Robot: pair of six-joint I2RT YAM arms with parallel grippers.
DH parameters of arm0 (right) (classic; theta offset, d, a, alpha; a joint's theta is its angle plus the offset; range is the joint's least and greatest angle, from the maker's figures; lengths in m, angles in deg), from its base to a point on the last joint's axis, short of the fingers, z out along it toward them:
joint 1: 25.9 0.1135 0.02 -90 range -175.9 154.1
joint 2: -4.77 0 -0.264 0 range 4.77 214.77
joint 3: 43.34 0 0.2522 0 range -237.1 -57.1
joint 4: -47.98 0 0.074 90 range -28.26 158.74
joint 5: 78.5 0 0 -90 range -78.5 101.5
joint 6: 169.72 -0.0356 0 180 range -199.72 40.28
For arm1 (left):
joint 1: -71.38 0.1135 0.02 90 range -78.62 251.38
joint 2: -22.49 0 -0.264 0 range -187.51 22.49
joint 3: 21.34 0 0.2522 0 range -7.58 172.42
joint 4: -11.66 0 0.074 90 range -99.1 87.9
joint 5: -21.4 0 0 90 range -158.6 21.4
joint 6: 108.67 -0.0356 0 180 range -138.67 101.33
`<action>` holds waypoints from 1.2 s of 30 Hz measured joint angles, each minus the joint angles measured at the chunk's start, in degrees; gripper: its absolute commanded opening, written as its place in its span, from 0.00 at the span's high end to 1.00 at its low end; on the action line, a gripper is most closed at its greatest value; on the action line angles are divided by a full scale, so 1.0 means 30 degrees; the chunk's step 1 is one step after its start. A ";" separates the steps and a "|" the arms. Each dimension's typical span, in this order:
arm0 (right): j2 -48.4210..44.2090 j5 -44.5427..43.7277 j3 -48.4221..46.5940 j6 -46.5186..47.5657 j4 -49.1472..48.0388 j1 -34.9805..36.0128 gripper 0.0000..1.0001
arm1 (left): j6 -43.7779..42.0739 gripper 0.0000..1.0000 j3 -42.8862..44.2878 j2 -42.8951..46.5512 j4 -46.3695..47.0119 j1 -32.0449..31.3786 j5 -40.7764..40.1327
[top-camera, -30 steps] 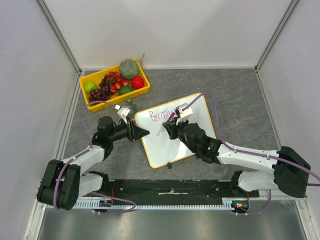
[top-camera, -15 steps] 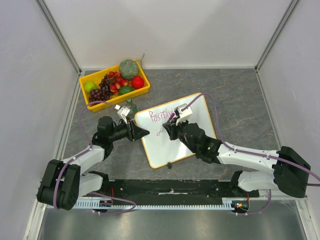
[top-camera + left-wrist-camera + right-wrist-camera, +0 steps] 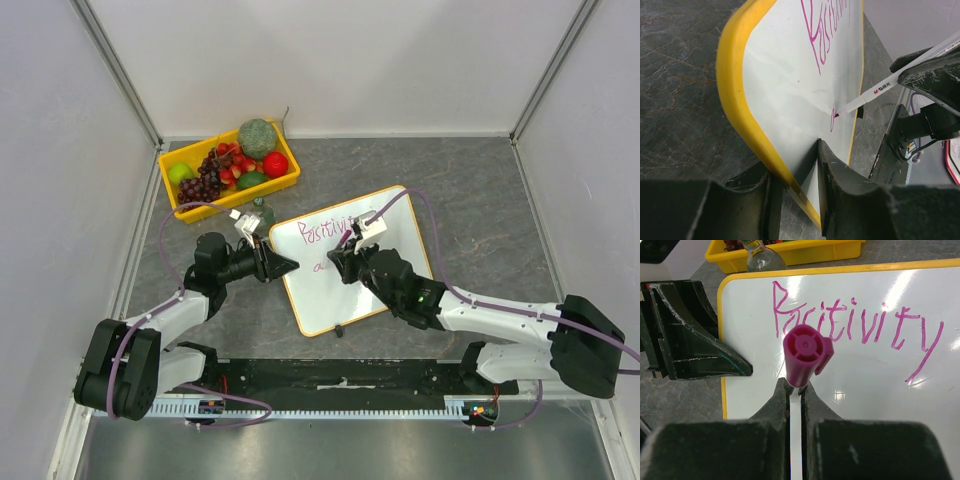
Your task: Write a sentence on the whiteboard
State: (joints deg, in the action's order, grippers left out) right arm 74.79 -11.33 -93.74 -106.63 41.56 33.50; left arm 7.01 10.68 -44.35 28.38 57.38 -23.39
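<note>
At the far left of the worktop sits a yellow tray heaped with fruit, and just in front of its near right corner stands a small green bottle. Next comes my left end effector, which is pinching the left edge of the whiteboard, with one finger on the white face and the other on the outer side of the yellow frame. The whiteboard lies askew in the middle of the worktop between my two arms. It is near the tray but apart from it, and its two small black feet are on the edge nearest my bases. The sentence so far reads "Positivity" in thin pink letters along the far part of the board, and a small pink stroke sits below it toward the left. My right end effector reaches in from the right over the board, its fingers pressed together on a marker. The marker has a white barrel, and its magenta cap end points up at my wrist camera. Its tip touches the board right at that small stroke.
</note>
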 measured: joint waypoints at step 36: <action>-0.0437 0.1647 -0.0051 -0.0036 0.0168 -0.1639 1.00 | 0.0000 0.98 0.0000 -0.0036 0.0029 0.0000 0.0007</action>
State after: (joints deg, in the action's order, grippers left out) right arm 73.48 -6.39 -93.89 -106.74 42.06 28.58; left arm 7.01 10.68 -44.46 28.47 57.38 -23.37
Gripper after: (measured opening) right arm 0.050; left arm 0.359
